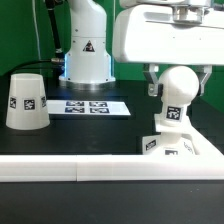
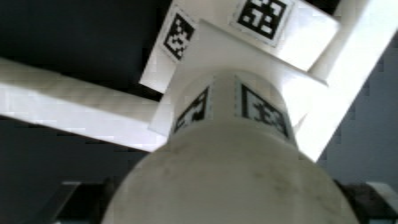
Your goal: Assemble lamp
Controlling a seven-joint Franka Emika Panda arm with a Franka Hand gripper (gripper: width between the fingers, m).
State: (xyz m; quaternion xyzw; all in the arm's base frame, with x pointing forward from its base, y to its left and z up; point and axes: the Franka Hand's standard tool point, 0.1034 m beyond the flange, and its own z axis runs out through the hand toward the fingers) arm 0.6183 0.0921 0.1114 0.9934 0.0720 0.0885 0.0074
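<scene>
On the exterior view's left: the shade (image 1: 27, 101), a white truncated cone, stands upright on the black table (image 1: 90, 132), its wide end down, with a square tag facing the camera.
Middle, far side: the white base of the robot arm (image 1: 85, 48) rises from the table in front of a green backdrop.
Middle, table surface: the marker board (image 1: 92, 107) lies flat just in front of the arm's base, near the shade but not touching it.
Near edge: a white rail (image 1: 60, 171) runs across the front of the table.
Right, above: the arm's white wrist housing hangs over the lamp parts.
Gripper (image 1: 178, 84): its two silver-grey fingers (image 1: 153, 83) stand on either side of the bulb's round head, closed onto it so far as the exterior view shows.
Bulb (image 1: 176, 93) (image 2: 228, 150): upright, ball on top, tagged neck below, reaching down to the base.
Base (image 1: 170, 145) (image 2: 249, 35): flat, white and tagged, lying on the table at the right, directly under the bulb's neck.
Wrist view: the bulb fills the picture close up, out of focus, with the base beyond it; whether the neck is fully seated cannot be told.
</scene>
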